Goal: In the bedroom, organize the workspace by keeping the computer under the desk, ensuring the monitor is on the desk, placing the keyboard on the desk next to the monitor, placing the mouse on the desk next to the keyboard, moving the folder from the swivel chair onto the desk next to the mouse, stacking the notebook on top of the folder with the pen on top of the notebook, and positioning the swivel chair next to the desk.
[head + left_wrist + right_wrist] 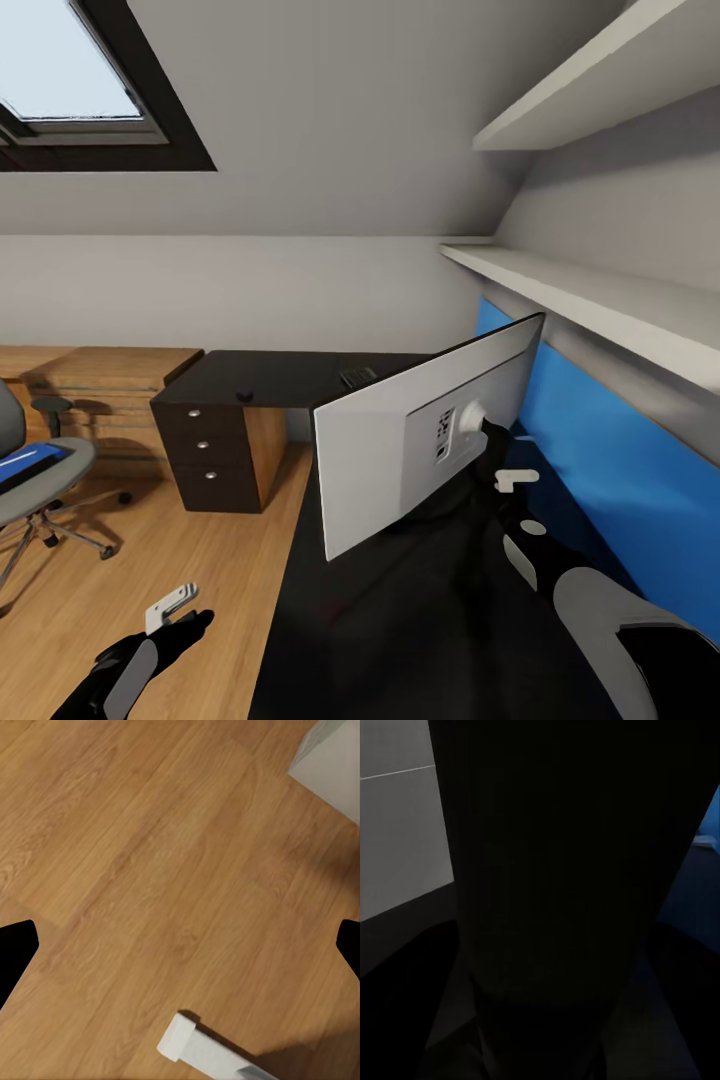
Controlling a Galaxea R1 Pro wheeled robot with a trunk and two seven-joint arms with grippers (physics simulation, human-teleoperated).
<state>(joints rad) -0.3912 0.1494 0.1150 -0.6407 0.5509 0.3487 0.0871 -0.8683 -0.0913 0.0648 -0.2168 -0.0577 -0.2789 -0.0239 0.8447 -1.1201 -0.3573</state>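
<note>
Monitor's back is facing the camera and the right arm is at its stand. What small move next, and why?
Probably swivel the monitor so its screen faces the room: its pale back faces the robot, the right gripper is at its stand, and it stands at an angle over the desk.

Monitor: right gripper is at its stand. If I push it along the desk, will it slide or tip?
The monitor looks top-heavy: a wide panel on one slim neck, now upright. Pushed high, it could tip; pushed low, it probably slides on the glossy desk. The panel may swing around the neck.
</note>
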